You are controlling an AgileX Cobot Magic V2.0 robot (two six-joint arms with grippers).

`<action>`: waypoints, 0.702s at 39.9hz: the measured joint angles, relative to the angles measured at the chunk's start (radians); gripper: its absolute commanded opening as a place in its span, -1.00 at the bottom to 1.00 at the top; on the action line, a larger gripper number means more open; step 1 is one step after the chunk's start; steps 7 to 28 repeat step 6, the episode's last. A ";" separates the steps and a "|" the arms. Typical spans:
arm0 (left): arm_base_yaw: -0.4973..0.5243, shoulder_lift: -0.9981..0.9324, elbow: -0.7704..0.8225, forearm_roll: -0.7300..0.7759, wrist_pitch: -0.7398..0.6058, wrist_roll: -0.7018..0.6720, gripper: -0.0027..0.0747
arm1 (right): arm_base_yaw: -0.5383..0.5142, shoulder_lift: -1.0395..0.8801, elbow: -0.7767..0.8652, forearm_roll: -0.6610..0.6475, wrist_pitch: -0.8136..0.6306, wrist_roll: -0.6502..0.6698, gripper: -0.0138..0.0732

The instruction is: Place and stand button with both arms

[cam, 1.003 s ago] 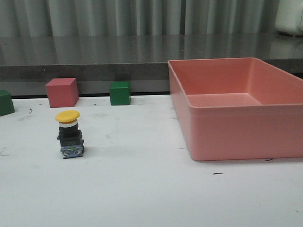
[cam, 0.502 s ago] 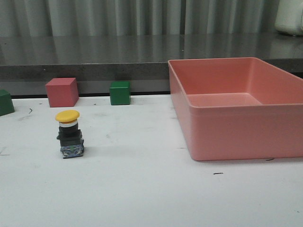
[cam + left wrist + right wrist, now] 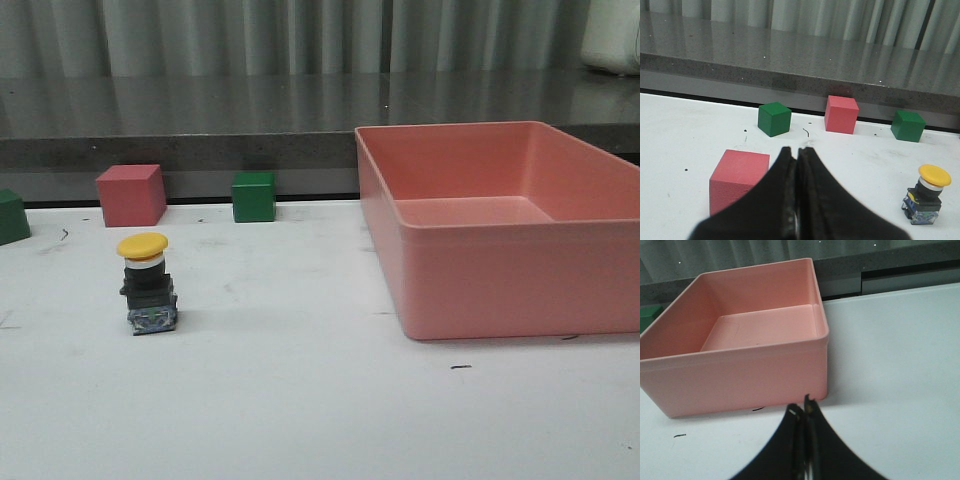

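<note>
Black fingers of the left gripper (image 3: 796,165) and right gripper (image 3: 803,415) are clenched on nothing, above the table (image 3: 300,400). The button (image 3: 148,285) stands upright on the table's left side, yellow cap up, well apart from the bin (image 3: 500,290).

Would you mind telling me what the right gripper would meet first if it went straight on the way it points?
Most likely the near wall of the pink bin: the shut right gripper points at its corner, though depth is uncertain.

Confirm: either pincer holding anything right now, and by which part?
Nothing held. The left pincer and the right pincer are both shut on nothing. The button stands upright on the table, untouched.
</note>
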State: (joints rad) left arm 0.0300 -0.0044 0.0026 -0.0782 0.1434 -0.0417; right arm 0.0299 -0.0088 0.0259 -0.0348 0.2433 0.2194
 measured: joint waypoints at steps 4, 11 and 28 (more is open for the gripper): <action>0.000 0.000 0.000 0.000 0.000 0.000 -0.98 | 0.000 0.000 0.000 0.000 0.000 0.000 -0.85; 0.000 0.000 0.000 0.000 0.000 0.000 -0.98 | 0.000 0.000 0.000 0.000 0.000 0.000 -0.85; 0.000 0.000 0.000 0.000 0.000 0.000 -0.98 | 0.000 0.000 0.000 0.000 0.000 0.000 -0.85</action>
